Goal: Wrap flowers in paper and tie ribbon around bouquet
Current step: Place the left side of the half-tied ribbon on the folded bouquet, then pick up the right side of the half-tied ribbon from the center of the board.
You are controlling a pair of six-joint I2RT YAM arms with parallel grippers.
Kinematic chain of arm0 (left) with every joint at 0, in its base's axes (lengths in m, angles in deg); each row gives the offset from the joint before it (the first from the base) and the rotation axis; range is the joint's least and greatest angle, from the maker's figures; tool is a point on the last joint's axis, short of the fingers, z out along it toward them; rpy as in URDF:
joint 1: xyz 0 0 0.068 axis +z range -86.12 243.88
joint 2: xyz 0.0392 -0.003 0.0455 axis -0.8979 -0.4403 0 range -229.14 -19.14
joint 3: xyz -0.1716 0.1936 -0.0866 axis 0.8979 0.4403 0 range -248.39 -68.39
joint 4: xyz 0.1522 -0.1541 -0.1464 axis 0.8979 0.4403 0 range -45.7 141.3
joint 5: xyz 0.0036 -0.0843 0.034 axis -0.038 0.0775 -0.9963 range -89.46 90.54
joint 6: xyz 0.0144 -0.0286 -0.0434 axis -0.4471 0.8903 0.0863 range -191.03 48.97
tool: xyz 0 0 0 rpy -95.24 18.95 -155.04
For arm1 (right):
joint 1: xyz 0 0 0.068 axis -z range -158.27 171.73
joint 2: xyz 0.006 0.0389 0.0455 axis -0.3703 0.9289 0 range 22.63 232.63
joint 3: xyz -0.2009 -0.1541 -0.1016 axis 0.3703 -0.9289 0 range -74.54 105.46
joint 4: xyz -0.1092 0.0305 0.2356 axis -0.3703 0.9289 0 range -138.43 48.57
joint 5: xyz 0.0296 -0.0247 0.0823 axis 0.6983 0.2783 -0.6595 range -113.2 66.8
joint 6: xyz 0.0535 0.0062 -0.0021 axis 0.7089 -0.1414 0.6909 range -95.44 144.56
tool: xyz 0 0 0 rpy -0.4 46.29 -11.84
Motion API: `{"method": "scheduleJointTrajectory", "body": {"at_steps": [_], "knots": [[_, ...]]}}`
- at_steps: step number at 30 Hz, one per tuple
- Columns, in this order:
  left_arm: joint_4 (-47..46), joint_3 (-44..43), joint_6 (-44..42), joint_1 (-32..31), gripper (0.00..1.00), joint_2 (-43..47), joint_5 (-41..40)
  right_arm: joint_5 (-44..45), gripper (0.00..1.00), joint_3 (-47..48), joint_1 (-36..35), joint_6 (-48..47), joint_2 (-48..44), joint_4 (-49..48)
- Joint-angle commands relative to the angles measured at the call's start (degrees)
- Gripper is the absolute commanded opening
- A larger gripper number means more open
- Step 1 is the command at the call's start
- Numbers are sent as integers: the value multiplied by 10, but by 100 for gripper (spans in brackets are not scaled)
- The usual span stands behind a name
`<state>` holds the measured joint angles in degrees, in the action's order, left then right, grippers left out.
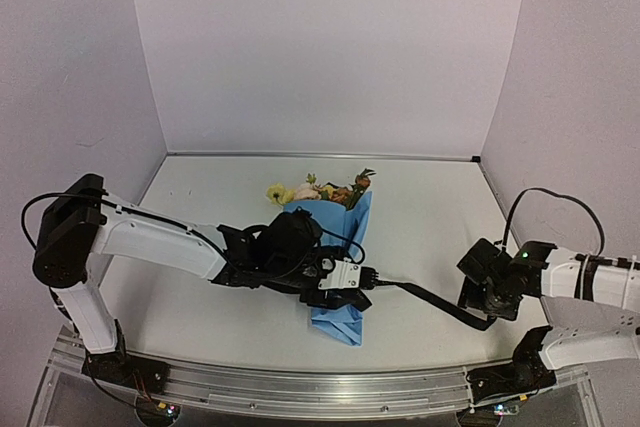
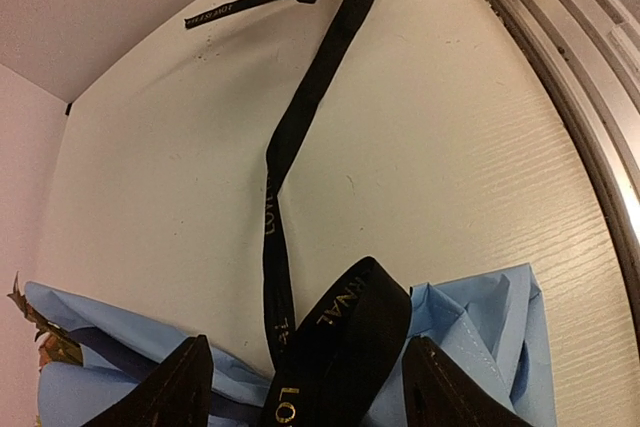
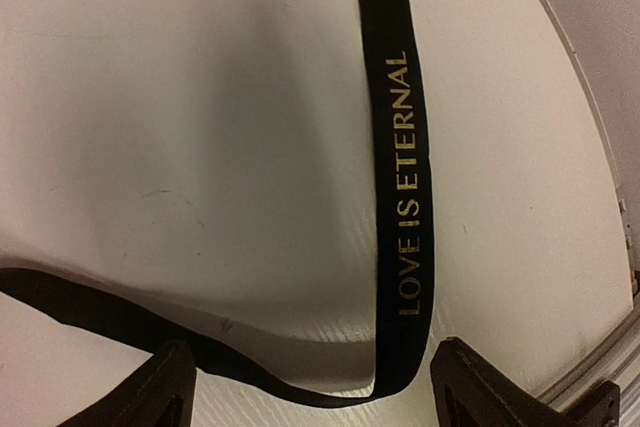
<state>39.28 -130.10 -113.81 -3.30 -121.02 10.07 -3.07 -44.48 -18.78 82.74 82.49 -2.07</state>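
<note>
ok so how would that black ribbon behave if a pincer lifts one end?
Probably floppy: the ribbon lies flat on the table and bends and twists along its run. Likely very light, being thin and narrow, so it should sag and trail. A loop arches over the bouquet, so a pull might shift it.

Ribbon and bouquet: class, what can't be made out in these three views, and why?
- Top view: the left hand covers the middle of the bouquet, so any tie there is hidden.
- Top view: the lettering on the ribbon is too small to read.
- Left wrist view: the ribbon loop is cut off by the bottom edge.
- Right wrist view: the ribbon runs off the top and left edges.
</note>
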Motion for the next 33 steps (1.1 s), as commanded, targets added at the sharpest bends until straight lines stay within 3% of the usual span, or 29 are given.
{"method": "scheduleJointTrajectory", "body": {"at_steps": [1,13,16,22,24,26,30,33], "knots": [[-45,13,27,-2,68,45,17,7,82,-17,19,46,-7,11],[-98,47,59,0,69,78,-2,-23,73,-70,48,151,22,-15],[-107,57,69,3,68,86,-6,-22,63,-75,48,160,25,-24],[-127,75,103,21,67,104,-10,-5,23,-67,49,141,26,-28],[-133,81,116,30,67,112,-6,-2,7,-51,49,110,29,-28],[-139,87,128,39,67,120,-3,0,0,-26,50,63,33,-29],[-148,102,151,63,67,141,19,-11,0,49,52,-100,42,-38],[-153,109,162,87,67,158,43,-82,0,139,53,-225,65,-66]]}}
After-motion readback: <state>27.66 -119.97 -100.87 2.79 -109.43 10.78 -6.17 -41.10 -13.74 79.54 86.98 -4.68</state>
